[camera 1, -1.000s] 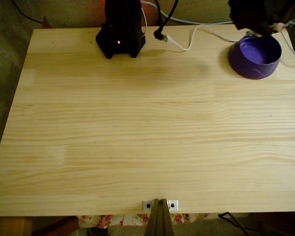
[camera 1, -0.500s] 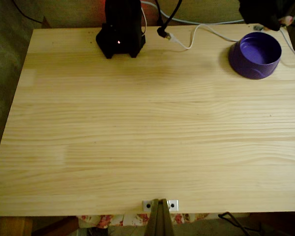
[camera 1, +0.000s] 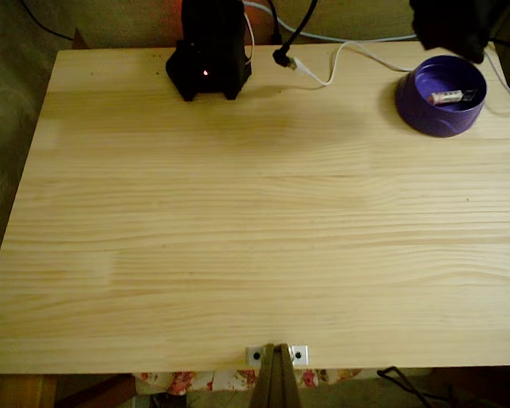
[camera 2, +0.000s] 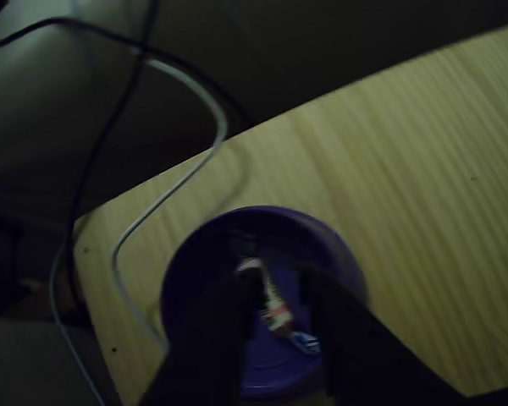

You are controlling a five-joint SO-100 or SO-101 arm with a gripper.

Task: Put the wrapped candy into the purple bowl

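The hand (camera 2: pixel 275 296) hangs directly over the bowl (camera 2: pixel 186 279) in the other view, entering from the bottom edge. Its 2 dark fingers (camera 2: pixel 229 330) stand apart with a narrow gap between them, and nothing is gripped. In the fixed view the arm is a dark blurred mass (camera 1: pixel 450 25) at the top right, overlapping the bowl's far rim; the fingertips cannot be made out there.

The candy (camera 2: pixel 275 306) lies inside the bowl, visible through the gap between the fingers, with a white body, a reddish band and a blue end. In the fixed view the candy (camera 1: pixel 452 97) rests on the floor of the bowl (camera 1: pixel 416 106), lying roughly left to right, with its right end near the right wall.

The bowl stands near the far right corner of the table (camera 1: pixel 255 229). A white cable (camera 1: pixel 348 55) runs along the far edge to the left of the bowl. In the other view the cable (camera 2: pixel 165 199) curves past the bowl without touching it. The arm's black base (camera 1: pixel 208 51) sits at the far edge, well apart from the bowl, with 1 red light lit. A metal bracket (camera 1: pixel 276 354) is fixed at the near edge.
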